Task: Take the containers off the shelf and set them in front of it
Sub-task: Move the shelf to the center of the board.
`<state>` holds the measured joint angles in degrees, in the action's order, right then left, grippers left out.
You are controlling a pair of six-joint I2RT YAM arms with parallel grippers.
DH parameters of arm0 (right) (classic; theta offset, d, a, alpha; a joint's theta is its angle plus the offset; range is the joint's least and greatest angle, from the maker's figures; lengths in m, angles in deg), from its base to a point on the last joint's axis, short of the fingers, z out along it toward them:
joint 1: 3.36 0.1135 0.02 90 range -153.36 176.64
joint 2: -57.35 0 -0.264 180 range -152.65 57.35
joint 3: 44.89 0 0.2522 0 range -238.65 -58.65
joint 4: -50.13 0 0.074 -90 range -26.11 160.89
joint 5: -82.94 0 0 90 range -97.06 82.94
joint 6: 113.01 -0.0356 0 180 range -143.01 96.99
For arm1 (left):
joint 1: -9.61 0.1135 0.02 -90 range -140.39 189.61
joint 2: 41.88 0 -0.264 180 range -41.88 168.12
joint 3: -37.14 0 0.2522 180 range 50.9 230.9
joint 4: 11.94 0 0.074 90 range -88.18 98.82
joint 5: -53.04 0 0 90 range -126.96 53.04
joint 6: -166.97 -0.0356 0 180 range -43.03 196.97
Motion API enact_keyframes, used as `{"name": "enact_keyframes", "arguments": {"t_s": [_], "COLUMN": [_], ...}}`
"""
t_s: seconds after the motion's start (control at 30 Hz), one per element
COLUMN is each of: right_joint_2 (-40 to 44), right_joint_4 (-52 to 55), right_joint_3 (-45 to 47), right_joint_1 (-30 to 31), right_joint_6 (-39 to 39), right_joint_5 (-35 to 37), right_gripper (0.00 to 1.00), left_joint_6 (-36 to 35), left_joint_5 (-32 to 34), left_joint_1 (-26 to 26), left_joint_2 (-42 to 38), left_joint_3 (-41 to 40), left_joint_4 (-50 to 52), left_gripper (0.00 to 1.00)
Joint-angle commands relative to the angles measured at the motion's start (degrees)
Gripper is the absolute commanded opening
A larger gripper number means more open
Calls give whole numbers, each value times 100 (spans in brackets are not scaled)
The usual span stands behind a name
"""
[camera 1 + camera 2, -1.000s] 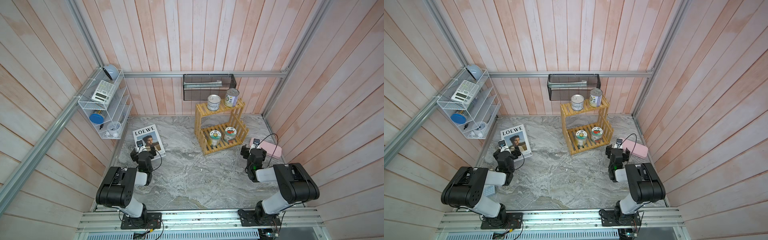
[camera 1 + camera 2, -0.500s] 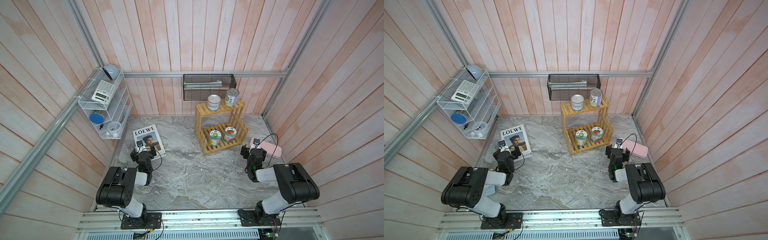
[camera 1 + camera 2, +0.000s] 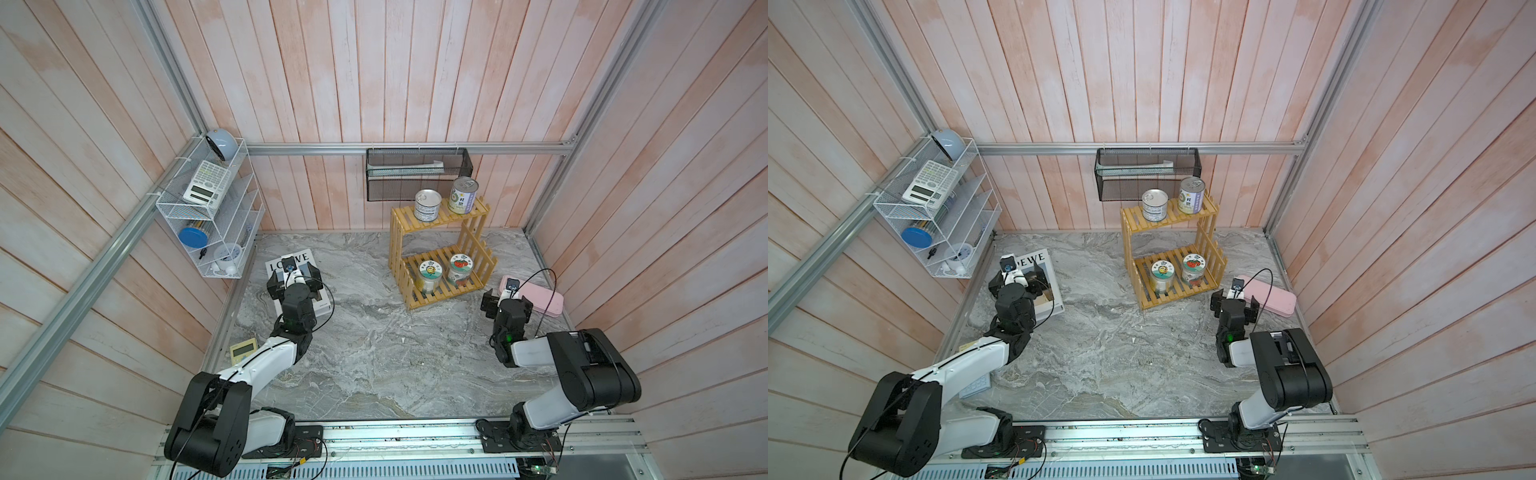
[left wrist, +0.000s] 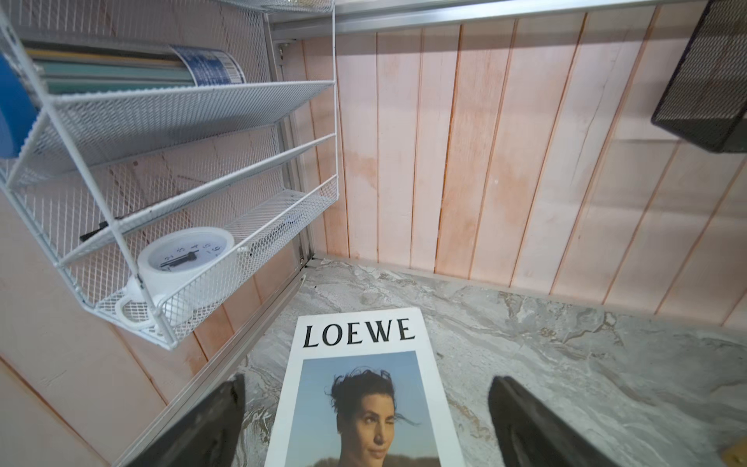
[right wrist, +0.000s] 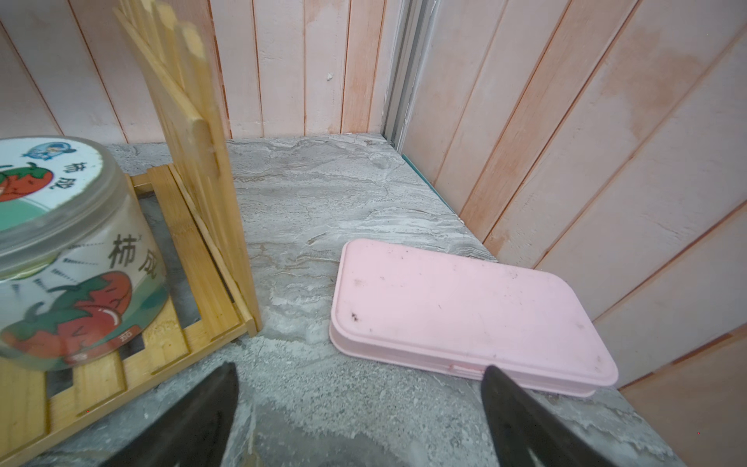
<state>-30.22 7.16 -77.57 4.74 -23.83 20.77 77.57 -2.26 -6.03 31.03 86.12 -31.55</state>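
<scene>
All four containers stand on the shelf (image 3: pixel 395 243), so the task looks unstarted. The white-label can (image 3: pixel 427 205) and the taller purple-label can (image 3: pixel 463 200) share the shelf's upper tier, just beside each other. The two picture-lid jars, one yellow-topped (image 3: pixel 430 275) and one tomato-topped (image 3: pixel 459 269), sit side by side on the lower tier, which steps forward of the upper one. That step probably leaves the jars reachable from above and from the front.

The right gripper (image 3: pixel 506 300) rests low, near the shelf's front right corner and beside a pink case (image 5: pixel 465 311). Its jaws are spread wide with nothing between them, likely readied for a round jar. The slatted fence on the shelf's right side seems to block a sideways reach, so a frontal approach to the tomato jar looks sensible.

The left gripper (image 3: pixel 294 282) hangs over a magazine (image 4: pixel 364 388), well apart from the shelf on its right. It is equally wide and empty, rising clear. The bare marble floor (image 3: pixel 374 332) in front of the shelf offers room for all four.
</scene>
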Motion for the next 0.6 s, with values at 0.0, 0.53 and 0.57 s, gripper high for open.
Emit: {"name": "enact_keyframes", "arguments": {"t_s": [0.0, 0.53, 0.57], "right_joint_2": [689, 2322, 2369], "right_joint_4": [1040, 6271, 6514], "right_joint_3": [-361, -2608, -2694], "right_joint_1": [168, 201, 197], "right_joint_6": [215, -1596, -1677], "right_joint_5": [165, -21, -154], "right_gripper": [98, 98, 98], "left_joint_6": [136, 2671, 2792], "left_joint_5": [-393, -1602, -1623], "left_joint_1": [-218, -2426, -2482], "left_joint_2": [-103, 1906, 2001], "left_joint_3": [780, 4116, 4289], "left_joint_4": [1509, 4557, 4730], "left_gripper": [100, 99, 98]}}
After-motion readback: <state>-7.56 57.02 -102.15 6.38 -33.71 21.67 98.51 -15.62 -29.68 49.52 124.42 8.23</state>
